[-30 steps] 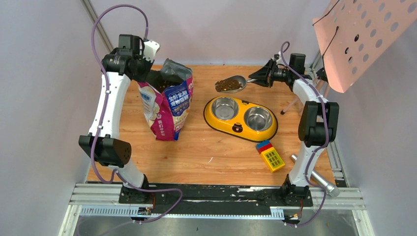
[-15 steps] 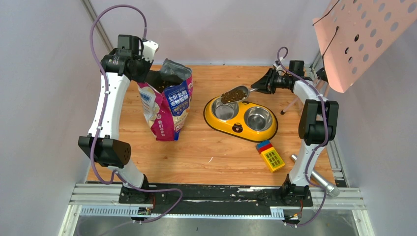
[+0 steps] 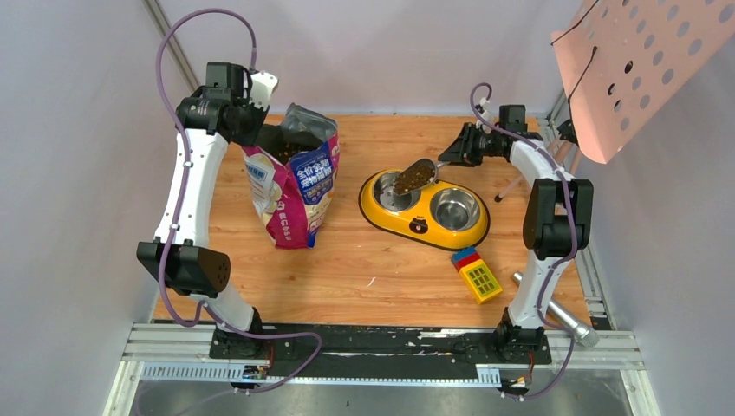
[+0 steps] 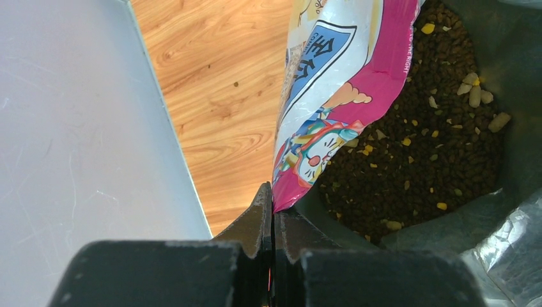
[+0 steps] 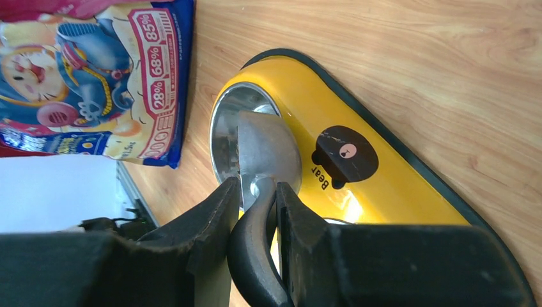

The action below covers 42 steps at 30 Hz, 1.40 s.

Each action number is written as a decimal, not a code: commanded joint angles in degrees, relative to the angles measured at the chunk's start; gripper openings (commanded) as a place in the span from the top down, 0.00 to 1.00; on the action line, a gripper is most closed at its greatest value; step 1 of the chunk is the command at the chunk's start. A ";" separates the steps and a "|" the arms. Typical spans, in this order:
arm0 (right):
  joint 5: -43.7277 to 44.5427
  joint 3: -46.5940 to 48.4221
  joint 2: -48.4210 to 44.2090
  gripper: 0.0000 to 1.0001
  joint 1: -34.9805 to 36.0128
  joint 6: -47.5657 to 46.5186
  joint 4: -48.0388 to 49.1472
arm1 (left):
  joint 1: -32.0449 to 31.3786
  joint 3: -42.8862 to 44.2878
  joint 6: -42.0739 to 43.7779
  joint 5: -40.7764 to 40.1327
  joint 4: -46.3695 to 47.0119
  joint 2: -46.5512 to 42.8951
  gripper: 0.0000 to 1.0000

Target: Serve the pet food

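Scoop in right gripper, over feeder

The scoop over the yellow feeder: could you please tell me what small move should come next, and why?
Probably roll the right gripper further to tip the scoop: it is loaded with pet food, already tilted above the feeder's left bowl, which looks empty.

Bright, even light left only soft shadows on the bench. Glare glinted on the yellow feeder and the foil lining of the bag. Wrist views blurred along their bottom edges.
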 commanded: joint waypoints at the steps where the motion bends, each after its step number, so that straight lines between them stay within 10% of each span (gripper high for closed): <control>1: 4.29 1.48 -4.20 1.00 2.48 -7.34 0.02 | 1.02 2.48 -0.87 -0.78 7.66 -7.06 1.00; 29: 16.08 0.89 -10.59 1.00 10.04 -15.71 -1.05 | 1.02 1.01 -2.78 2.39 7.84 -9.74 1.00; 42: 42.18 0.78 -15.73 1.00 22.53 -27.19 -2.67 | 0.97 2.56 -4.05 4.52 7.43 -10.28 1.00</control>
